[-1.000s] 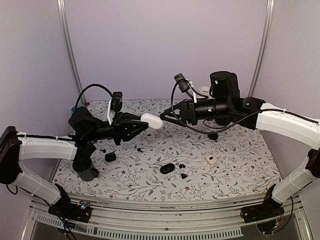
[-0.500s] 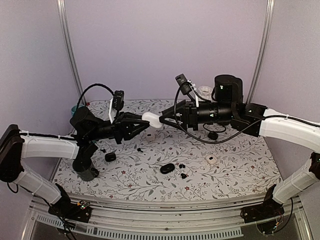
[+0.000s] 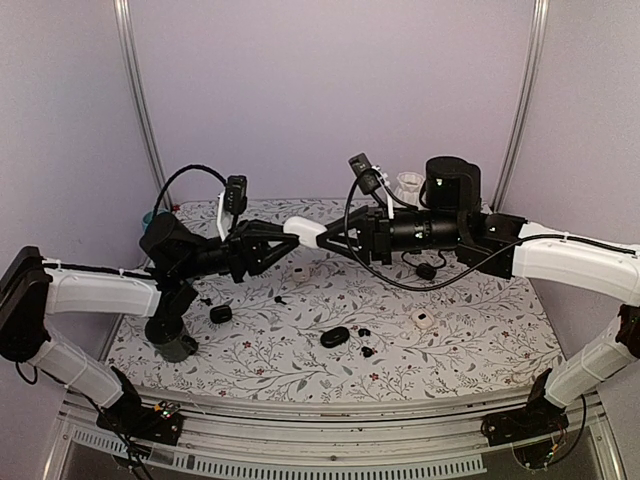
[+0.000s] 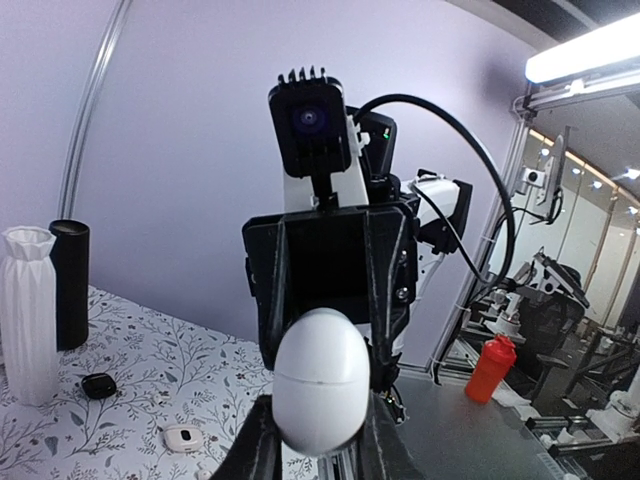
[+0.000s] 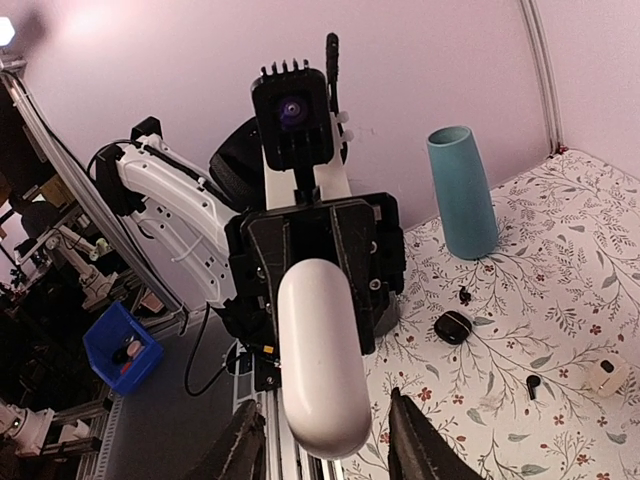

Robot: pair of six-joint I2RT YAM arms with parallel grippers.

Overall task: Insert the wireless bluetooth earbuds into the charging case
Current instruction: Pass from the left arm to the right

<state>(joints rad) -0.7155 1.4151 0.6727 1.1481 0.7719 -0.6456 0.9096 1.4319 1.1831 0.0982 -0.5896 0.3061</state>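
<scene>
No earbud is in yet: the left gripper (image 3: 285, 238) clamps the closed white charging case (image 3: 303, 229) in mid-air, the right gripper (image 3: 325, 240) straddles its right end with fingers apart, and the black earbuds (image 3: 368, 351) lie near centre on the table (image 3: 480, 340).

Soft, dimmish light; fisheye-warped wrist views

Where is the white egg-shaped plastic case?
The white case hangs mid-air, centre of the top view, held by the left gripper, the right gripper's fingers flanking it.
</scene>
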